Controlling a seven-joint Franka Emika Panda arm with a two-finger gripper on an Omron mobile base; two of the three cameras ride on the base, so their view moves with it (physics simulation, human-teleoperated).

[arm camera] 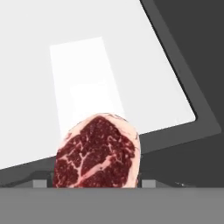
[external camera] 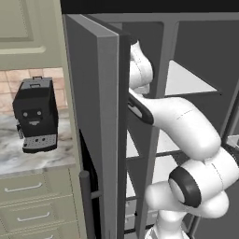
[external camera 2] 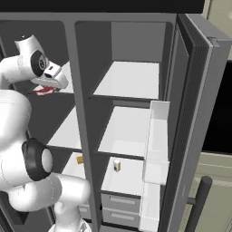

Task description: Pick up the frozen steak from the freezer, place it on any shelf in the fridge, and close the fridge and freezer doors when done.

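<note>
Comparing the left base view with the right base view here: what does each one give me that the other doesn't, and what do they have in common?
Left base view alone: a black coffee machine on the marble counter, above cream drawers.

Right base view alone: the frozen steak, a red sliver under the end effector in the freezer; a small orange item; a small white-and-red item; the fridge door's pale bins.

Both: the white arm reaching into the open appliance, and white shelves.

A kitchen: coffee machine [external camera: 35,115] on marble counter [external camera: 28,156], open fridge [external camera 2: 136,81].
</note>
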